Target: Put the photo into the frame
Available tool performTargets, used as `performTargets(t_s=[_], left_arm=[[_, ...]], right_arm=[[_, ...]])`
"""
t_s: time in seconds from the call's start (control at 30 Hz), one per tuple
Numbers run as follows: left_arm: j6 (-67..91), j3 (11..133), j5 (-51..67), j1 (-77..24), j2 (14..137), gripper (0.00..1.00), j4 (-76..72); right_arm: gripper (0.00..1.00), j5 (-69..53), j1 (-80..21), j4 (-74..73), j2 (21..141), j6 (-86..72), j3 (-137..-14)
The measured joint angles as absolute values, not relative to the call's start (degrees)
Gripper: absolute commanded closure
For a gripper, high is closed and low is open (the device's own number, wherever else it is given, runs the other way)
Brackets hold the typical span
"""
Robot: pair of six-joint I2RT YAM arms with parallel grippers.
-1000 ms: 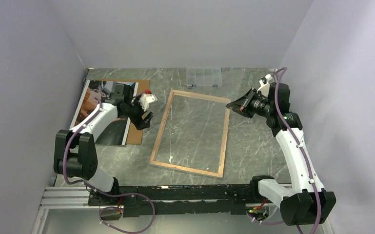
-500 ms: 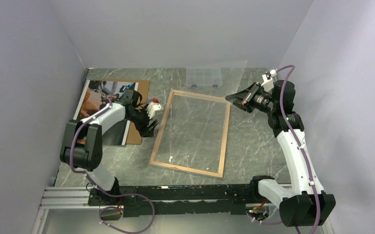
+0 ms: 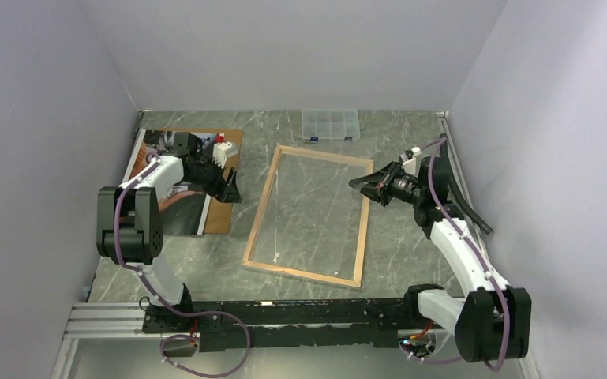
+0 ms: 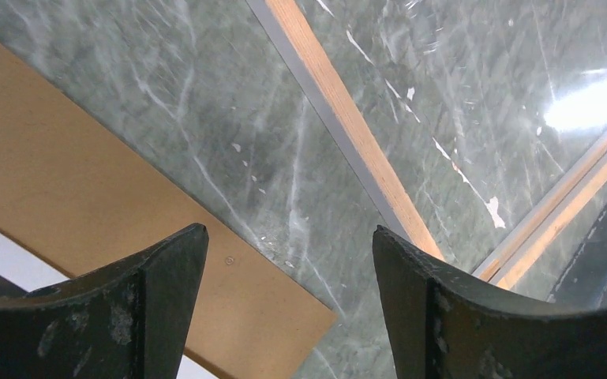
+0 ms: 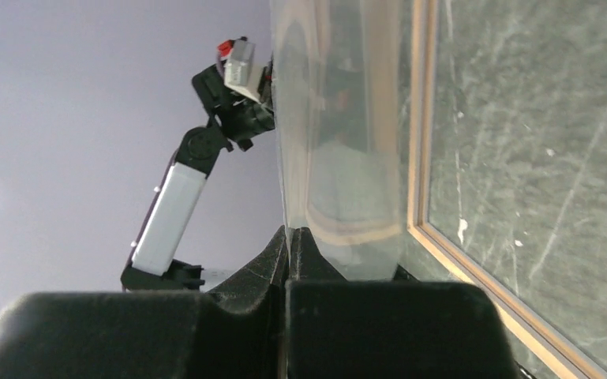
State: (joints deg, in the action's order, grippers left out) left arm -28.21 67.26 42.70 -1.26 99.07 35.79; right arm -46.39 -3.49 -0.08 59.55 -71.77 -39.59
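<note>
- Left tool (image 3: 229, 189), jaws wide and empty, is still by the frame's (image 3: 261, 212) left rail and the brown backing board (image 3: 219, 217).
- The photo (image 3: 140, 170) lies at its 9 o'clock, not yet picked up, and is probably next.
- Right tool (image 3: 357, 182), clamped on a clear pane (image 5: 331, 158), has dropped to the right rail, with the frame at its 9 o'clock.

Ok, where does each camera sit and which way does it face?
Top external: above and behind, looking down at the grey marble table; left arm and right arm show.
Left wrist: looks down past the open left gripper at a plain brown backing board.
Right wrist: looking low across the table past the shut right gripper pinching a clear sheet; the left arm shows.
Shared: all three see the light wood rectangular picture frame.
</note>
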Motion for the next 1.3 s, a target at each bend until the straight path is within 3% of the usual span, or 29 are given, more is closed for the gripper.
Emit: performTargets(t_s=[0.37, 0.6, 0.9, 1.3], left_arm=[[-31.27, 62.57, 42.35, -2.20, 99.07, 0.31, 34.89], [-31.57, 62.63, 42.85, -4.49, 99.92, 0.45, 35.00], [-27.68, 64.14, 44.62, -5.76, 104.25, 0.50, 34.79], [-26.20, 64.75, 45.58, -7.46, 106.48, 0.80, 34.33]], right_arm=[[1.00, -47.59, -3.49, -0.43, 69.80, -60.29, -36.69], [1.00, -46.54, -3.49, -9.45, 69.80, -44.53, -44.53], [1.00, -46.44, -4.05, -9.96, 69.69, -35.57, -46.13], [1.00, -43.75, -4.27, -4.16, 75.07, -36.75, -42.85]])
